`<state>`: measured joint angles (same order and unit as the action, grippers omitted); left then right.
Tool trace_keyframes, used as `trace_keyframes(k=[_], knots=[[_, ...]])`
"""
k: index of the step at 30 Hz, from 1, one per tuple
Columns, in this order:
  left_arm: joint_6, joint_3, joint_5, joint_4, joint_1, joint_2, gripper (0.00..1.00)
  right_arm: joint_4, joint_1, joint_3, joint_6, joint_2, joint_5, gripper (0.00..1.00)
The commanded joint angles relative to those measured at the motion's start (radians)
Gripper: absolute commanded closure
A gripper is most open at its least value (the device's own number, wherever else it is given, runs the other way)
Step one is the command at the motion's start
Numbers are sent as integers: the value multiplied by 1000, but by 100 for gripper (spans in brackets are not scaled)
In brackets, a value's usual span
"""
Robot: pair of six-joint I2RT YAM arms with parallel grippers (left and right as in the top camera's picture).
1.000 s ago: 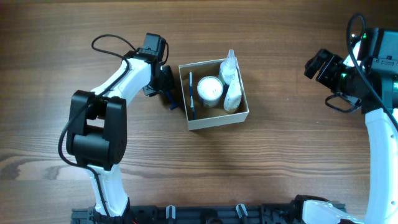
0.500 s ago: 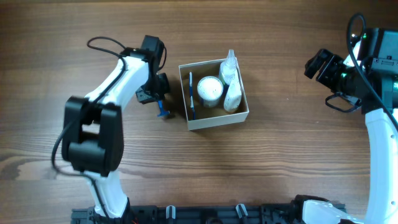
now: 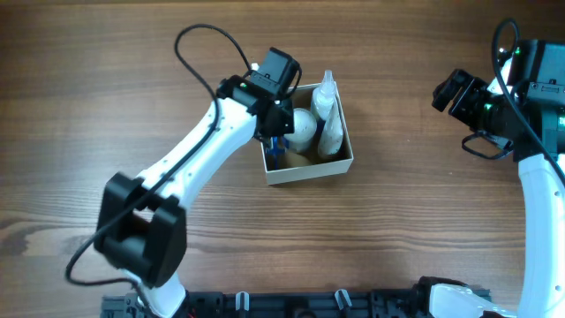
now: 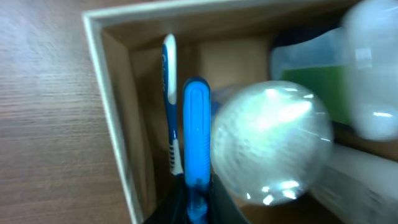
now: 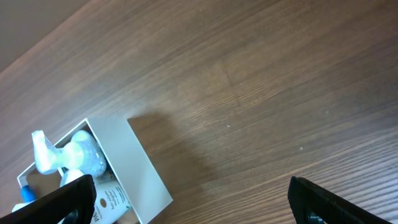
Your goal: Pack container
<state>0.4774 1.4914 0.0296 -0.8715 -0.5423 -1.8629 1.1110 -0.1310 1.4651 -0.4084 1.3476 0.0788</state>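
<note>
The container (image 3: 340, 164) is a square shallow box with white walls and a brown inside, at the table's middle. It holds a round white-lidded jar (image 3: 304, 126), two white bottles (image 3: 328, 124) and a blue-and-white toothbrush (image 4: 170, 93). My left gripper (image 3: 276, 141) is over the box's left side, shut on a blue razor-like stick (image 4: 196, 134) that hangs beside the toothbrush and the jar (image 4: 270, 143). My right gripper (image 5: 186, 205) is open and empty, far right of the box (image 5: 134, 168).
The brown wooden table (image 3: 424, 221) surrounds the box. The left arm (image 3: 199, 168) reaches diagonally across the table from its base at the front left. The right arm (image 3: 538, 177) stands at the right edge.
My left gripper has carried the blue stick from the table left of the box to over the box's left side. The right arm has not moved.
</note>
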Motion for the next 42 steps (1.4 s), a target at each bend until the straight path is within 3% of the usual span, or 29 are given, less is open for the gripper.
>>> trace_keyframes(k=[1,2,4,5,6,11,13,20,25,28,32,38,42], knots=[[11,0,11,-6,2,-1,76,-2,-2,8,-13,5,8,0],[11,0,5,-17,2,23,73,-3,-2,8,-13,5,8,0],[11,0,6,-47,2,94,53,-2,-2,8,-13,5,8,0],[11,0,7,-61,2,155,37,-3,-2,8,-13,5,8,0],[10,0,16,-65,2,202,1,-3,-2,8,-13,5,8,0],[-4,0,-3,-68,1,442,0,-3,-2,8,-13,5,8,0],[-5,0,105,-69,18,508,0,-3,-2,8,-13,5,8,0],[-13,-31,147,-192,158,697,0,-2,-2,8,-13,5,8,0],[-29,-466,-49,153,398,977,0,-3,-2,8,-13,5,8,0],[-28,-812,-90,354,462,1190,0,-3,-2,8,-13,5,8,0],[-28,-1152,-89,417,462,1479,0,-3,-2,8,-13,5,8,0],[-28,-1360,-89,416,462,1749,0,-3,-2,8,-13,5,8,0],[-28,-1360,-89,420,469,1838,0,-3,-2,8,-13,5,8,0]])
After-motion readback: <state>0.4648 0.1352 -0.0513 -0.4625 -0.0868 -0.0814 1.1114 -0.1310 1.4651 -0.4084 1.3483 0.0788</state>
